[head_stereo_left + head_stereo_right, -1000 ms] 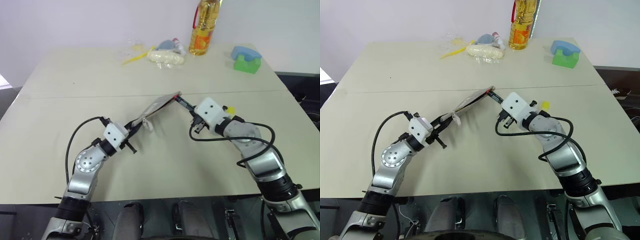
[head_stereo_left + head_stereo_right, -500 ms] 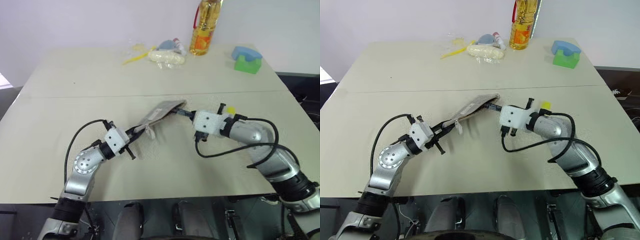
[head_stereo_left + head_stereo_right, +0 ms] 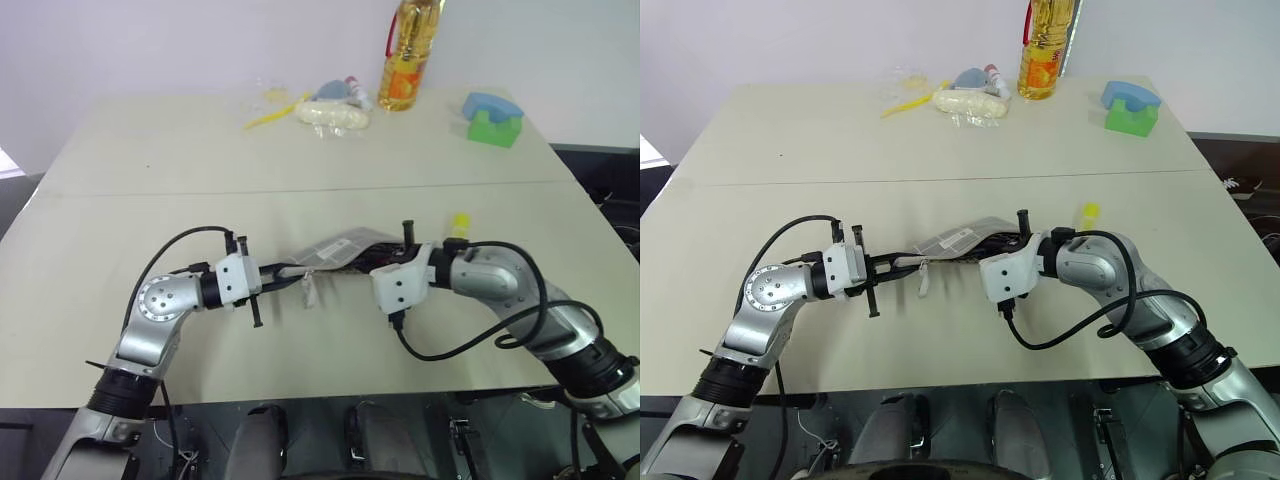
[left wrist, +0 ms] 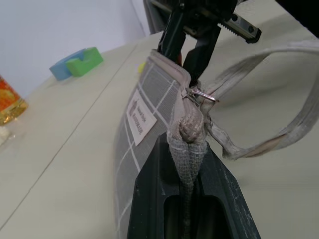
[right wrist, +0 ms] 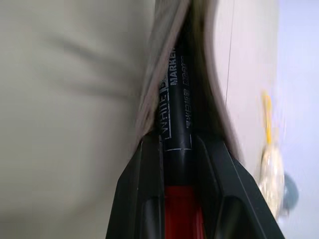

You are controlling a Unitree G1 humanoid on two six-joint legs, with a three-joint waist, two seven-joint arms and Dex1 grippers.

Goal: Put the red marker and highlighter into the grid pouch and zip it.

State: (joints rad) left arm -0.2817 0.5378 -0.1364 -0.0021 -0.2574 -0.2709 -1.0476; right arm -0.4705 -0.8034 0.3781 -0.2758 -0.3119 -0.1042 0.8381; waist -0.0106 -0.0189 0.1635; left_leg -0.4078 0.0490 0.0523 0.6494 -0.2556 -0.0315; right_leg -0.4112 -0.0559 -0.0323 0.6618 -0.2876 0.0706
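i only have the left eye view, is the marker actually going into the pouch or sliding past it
Observer: Going in. In the right wrist view the red marker, clamped in the right gripper, has its black end between the fabric lips of the grid pouch.
Operator: what is the left one holding
Observer: The left gripper is shut on the pouch's end, just below the zipper ring.
Operator: where's the highlighter
Observer: On the table beyond the right arm, the highlighter lies untouched.

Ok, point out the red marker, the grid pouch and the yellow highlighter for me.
red marker (image 5: 175, 149): right wrist view, on its black printed end.
grid pouch (image 4: 134, 144): left wrist view, on the gridded side.
highlighter (image 3: 460, 223): left eye view, on its yellow body.
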